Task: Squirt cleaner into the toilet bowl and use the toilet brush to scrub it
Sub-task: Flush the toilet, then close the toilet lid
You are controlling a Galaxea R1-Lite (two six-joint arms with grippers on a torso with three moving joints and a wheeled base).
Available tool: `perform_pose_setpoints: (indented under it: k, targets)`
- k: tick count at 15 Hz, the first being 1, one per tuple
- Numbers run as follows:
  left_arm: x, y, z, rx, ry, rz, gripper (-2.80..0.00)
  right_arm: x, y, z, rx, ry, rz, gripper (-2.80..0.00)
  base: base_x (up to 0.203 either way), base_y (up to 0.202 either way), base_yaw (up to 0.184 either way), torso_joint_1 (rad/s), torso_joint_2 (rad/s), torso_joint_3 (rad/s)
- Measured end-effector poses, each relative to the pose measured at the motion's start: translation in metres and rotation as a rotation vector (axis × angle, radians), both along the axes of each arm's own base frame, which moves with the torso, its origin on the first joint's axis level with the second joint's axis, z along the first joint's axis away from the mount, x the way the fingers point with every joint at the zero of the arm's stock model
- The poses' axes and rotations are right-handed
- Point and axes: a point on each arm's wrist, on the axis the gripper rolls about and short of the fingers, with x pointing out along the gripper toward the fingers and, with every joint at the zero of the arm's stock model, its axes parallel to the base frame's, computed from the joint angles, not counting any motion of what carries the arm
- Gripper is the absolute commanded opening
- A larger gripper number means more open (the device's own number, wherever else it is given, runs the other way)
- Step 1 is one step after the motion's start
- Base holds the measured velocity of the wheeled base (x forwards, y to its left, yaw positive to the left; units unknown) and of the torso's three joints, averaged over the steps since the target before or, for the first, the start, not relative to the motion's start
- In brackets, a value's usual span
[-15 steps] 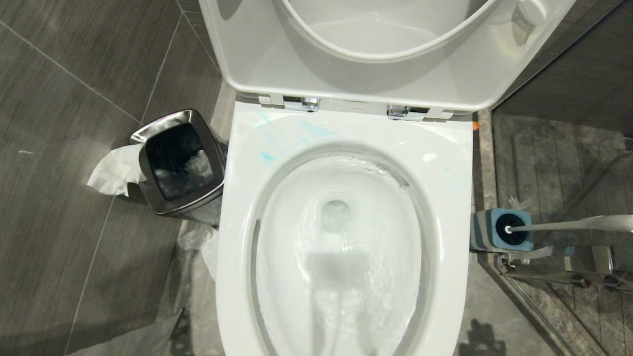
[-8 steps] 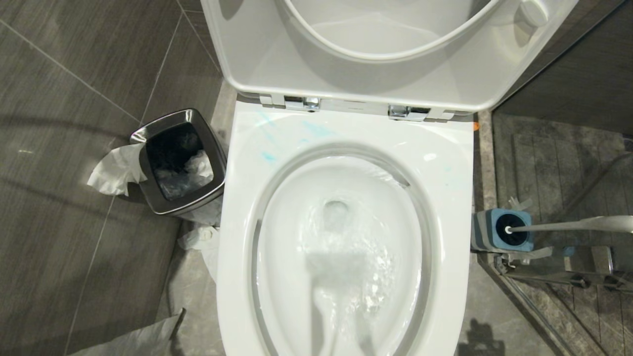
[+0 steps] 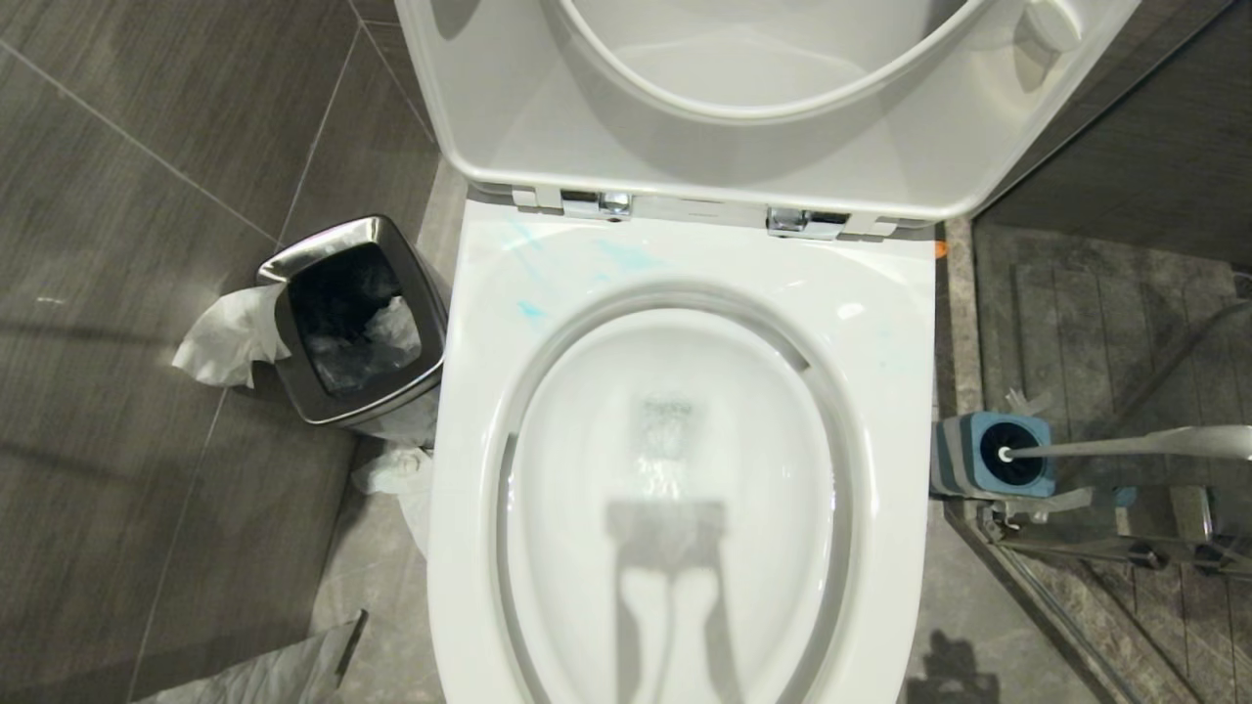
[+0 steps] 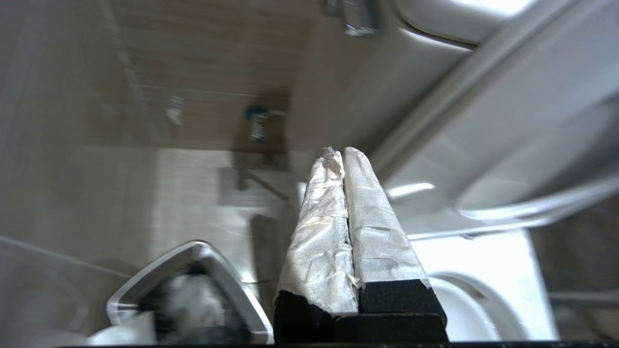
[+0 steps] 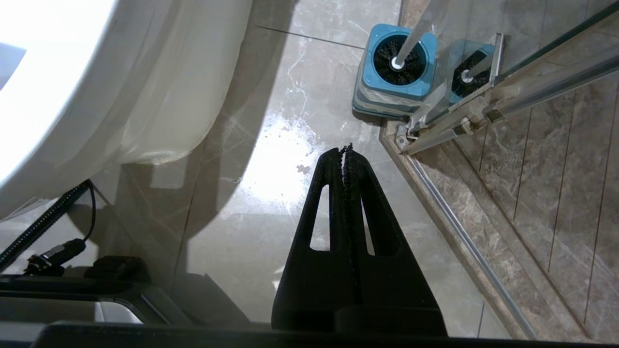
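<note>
- Brush [image 3: 1125, 445] stood in its holder [image 3: 993, 455] beside the bowl [image 3: 880, 323]; cleaner [image 3: 531, 311] streaked the rim.
- Both grippers, left [image 4: 343, 152] and right [image 5: 347, 150], were closed, empty (brush untouched).
- Right one should open, then grasp the handle squarely.

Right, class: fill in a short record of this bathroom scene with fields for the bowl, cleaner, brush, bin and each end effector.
toilet bowl: seat and lid raised, water in the basin
cleaner: pale blue streaks on the rim's back left
toilet brush: standing in its blue holder, right of the bowl
waste bin: left of the bowl, tissue hanging over its edge
left end effector: shut, holding nothing, right of the bin
right end effector: shut, holding nothing, over the floor near the holder
</note>
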Motion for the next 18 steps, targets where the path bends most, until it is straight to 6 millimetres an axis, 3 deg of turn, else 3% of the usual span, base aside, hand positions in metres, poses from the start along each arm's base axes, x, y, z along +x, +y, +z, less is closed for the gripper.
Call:
perform_pose_setpoints:
  k: [4, 18]
  targets:
    - [0.003, -0.004, -0.012, -0.048, 0.08, -0.159, -2.8, 0.0, 0.0, 0.0, 0.0, 0.001, 0.001, -2.8, 0.0, 0.0, 0.0, 0.0, 0.0, 0.0]
    - [0.026, -0.018, -0.026, -0.048, 0.113, -0.295, -2.8, 0.0, 0.0, 0.0, 0.0, 0.0, 0.0, -2.8, 0.0, 0.0, 0.0, 0.0, 0.0, 0.0]
